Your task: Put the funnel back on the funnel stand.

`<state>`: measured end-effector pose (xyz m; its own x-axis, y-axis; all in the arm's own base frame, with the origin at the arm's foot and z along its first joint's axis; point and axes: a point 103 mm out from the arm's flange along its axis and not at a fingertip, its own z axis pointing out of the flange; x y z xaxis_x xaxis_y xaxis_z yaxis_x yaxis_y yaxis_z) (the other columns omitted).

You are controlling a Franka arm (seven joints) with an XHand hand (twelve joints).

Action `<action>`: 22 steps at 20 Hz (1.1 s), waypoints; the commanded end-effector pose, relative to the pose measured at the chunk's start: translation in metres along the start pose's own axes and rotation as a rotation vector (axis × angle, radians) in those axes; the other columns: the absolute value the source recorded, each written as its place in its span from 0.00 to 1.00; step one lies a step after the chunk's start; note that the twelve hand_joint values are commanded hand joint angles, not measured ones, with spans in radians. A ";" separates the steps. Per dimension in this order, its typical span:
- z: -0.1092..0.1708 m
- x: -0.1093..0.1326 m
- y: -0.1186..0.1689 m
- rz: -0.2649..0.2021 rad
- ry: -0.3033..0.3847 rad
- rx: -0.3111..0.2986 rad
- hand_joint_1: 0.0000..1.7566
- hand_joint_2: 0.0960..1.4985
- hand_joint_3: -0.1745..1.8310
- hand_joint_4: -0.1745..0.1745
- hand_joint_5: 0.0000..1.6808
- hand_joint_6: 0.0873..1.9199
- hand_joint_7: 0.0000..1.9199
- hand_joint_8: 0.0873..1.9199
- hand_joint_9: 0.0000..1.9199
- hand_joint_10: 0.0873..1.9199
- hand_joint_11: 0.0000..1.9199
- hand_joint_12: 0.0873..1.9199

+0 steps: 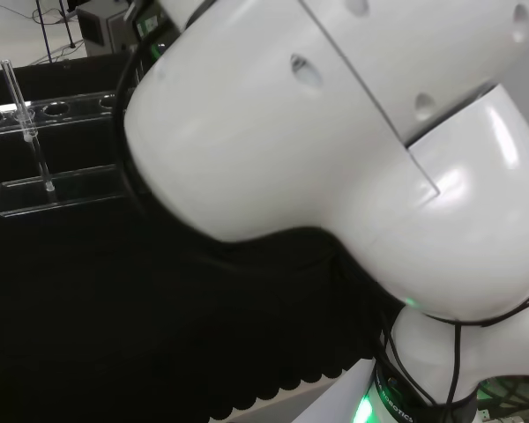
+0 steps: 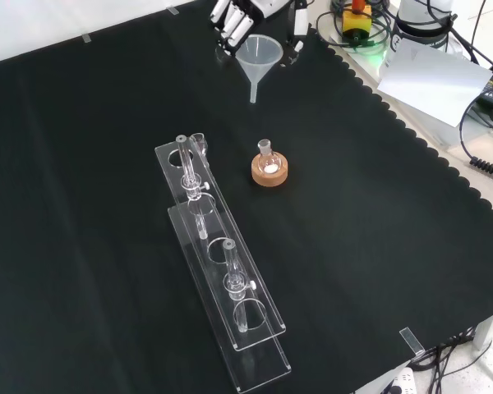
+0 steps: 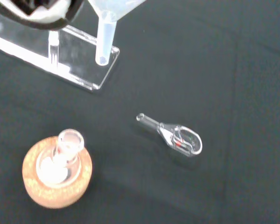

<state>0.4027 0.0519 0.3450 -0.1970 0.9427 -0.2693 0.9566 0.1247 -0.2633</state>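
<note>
Funnel (image 2: 259,56), a clear plastic cone with a thin stem, looks light and slippery, so you keep the black and white hand (image 2: 240,18), curled around its rim, holding it there above the black cloth, away from the clear acrylic funnel stand (image 2: 222,275).

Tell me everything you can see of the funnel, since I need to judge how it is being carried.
The funnel is translucent whitish plastic, by its look: a wide cone above a narrow straight stem with an open tip. It hangs upright, stem down, clear of the black cloth near its far edge in the front view. The hand grips it at the rim. Its stem shows close in the wrist view, in front of the clear rack's end. Nothing else touches it.
</note>
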 end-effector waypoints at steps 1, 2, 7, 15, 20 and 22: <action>-0.027 -0.019 0.019 0.010 0.051 -0.022 0.48 0.38 0.40 0.47 0.32 0.27 0.33 0.29 0.53 0.17 0.32 0.63; -0.030 -0.021 0.023 0.011 0.057 -0.026 0.48 0.38 0.40 0.47 0.32 0.27 0.33 0.29 0.53 0.17 0.32 0.63; -0.041 -0.030 0.051 0.028 0.075 -0.038 0.48 0.38 0.40 0.47 0.32 0.27 0.33 0.29 0.53 0.17 0.33 0.64; -0.052 -0.023 0.096 -0.022 0.070 -0.037 0.48 0.38 0.40 0.46 0.32 0.28 0.34 0.29 0.53 0.17 0.33 0.63; -0.058 -0.018 0.114 -0.044 0.053 -0.043 0.48 0.38 0.40 0.46 0.32 0.29 0.34 0.29 0.53 0.17 0.33 0.63; -0.059 -0.016 0.119 -0.051 0.049 -0.041 0.48 0.39 0.40 0.46 0.32 0.29 0.34 0.29 0.53 0.17 0.33 0.63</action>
<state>0.5055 0.0524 0.3710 -0.1922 0.9579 -0.2134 0.9616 0.1403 -0.2360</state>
